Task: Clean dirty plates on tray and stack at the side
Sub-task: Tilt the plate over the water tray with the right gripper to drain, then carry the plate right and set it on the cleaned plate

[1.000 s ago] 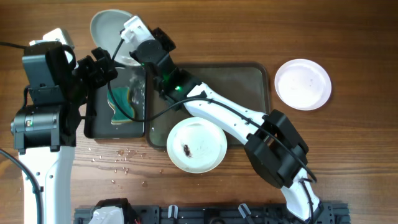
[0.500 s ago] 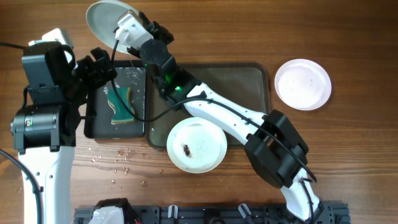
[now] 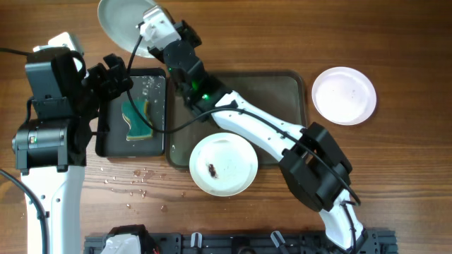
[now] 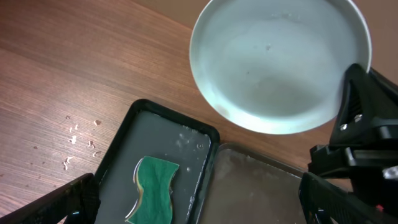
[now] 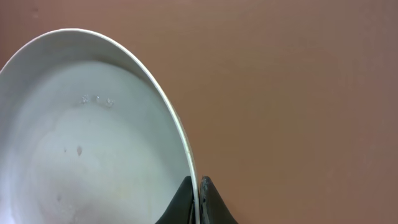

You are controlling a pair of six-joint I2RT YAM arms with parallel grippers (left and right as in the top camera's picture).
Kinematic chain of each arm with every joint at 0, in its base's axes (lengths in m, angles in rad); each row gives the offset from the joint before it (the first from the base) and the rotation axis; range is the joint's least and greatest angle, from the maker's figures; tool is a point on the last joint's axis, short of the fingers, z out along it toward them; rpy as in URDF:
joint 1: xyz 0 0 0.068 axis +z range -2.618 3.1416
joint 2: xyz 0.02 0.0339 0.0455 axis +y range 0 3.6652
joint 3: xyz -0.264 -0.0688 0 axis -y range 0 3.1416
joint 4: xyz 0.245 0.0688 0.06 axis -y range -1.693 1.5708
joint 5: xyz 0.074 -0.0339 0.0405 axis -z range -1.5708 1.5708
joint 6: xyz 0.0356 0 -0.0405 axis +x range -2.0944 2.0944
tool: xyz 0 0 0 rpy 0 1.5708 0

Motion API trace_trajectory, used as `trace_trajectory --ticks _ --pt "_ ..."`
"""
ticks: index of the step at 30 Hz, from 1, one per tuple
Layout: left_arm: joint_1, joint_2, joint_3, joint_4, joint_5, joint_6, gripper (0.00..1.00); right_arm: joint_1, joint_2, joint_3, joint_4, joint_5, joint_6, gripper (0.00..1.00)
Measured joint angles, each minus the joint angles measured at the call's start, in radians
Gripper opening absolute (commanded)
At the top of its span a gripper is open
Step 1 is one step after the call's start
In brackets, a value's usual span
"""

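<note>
Grip comes first. From the overhead camera, your right gripper is pinched shut on the rim of the held plate, which hangs tilted over the table, just beyond the far end of the black tray. Your left gripper hovers over that tray with its jaws wide apart and nothing in them. The sponge lies inside. A smeared plate overhangs the front rim of the larger brown tray beside it, and a clean plate sits alone on the wood, well off to the right. That is probably your stacking spot.

From the left wrist, the held plate looks wet and free of any dark mark, so washing seems finished. Let it drip over the black tray before you travel, since droplets already speckle the table.

From the right wrist, only a thin bite of rim sits between your fingers, and the edge is likely slick. Move slowly and keep the jaws closed. Lift clear of the smeared plate, level out above the clean one, lower until the two touch, then release.
</note>
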Motion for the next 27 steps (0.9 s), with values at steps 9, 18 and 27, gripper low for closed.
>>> trace_trajectory --ticks 9,18,27 --pt "0.000 0.000 0.000 0.000 0.000 0.000 1.00 -0.003 0.000 0.000 -0.088 -0.001 0.064 0.04" --pt "0.000 0.000 0.000 -0.002 0.000 0.000 1.00 -0.006 0.000 0.009 -0.350 -0.027 0.345 0.04" --pt "0.000 0.000 0.000 -0.003 0.000 0.000 1.00 -0.007 0.001 0.009 -0.763 -0.149 0.738 0.04"
